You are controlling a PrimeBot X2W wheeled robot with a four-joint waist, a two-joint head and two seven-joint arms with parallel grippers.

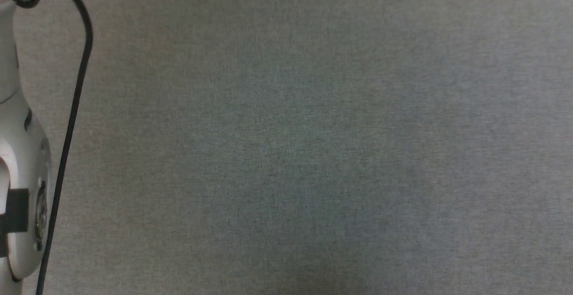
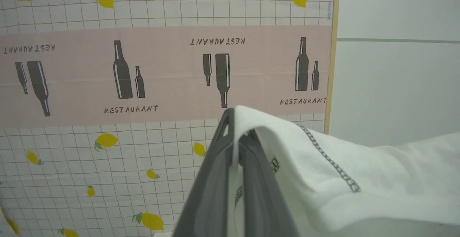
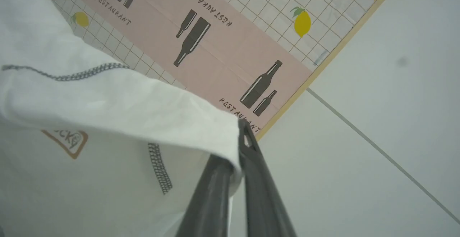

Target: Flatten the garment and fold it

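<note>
In front of the lemon-print panel (image 2: 161,78), the shirt (image 2: 359,165) hangs between both arms: left gripper (image 2: 237,132) pinched tight on one edge, right gripper (image 3: 237,143) pinched tight on another, fabric running inward from each, neither arm nearer.

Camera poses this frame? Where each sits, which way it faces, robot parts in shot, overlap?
Head: on the head, facing a grey textured surface; pale robot arm and black cable at left edge.
Left wrist: along left jaws, shut on white thin-fabric shirt with dark stitching, facing lemon-and-bottle printed panel.
Right wrist: along right jaws, shut on the same shirt.
Shared: both wrists see shirt, panel, pale wall.
</note>
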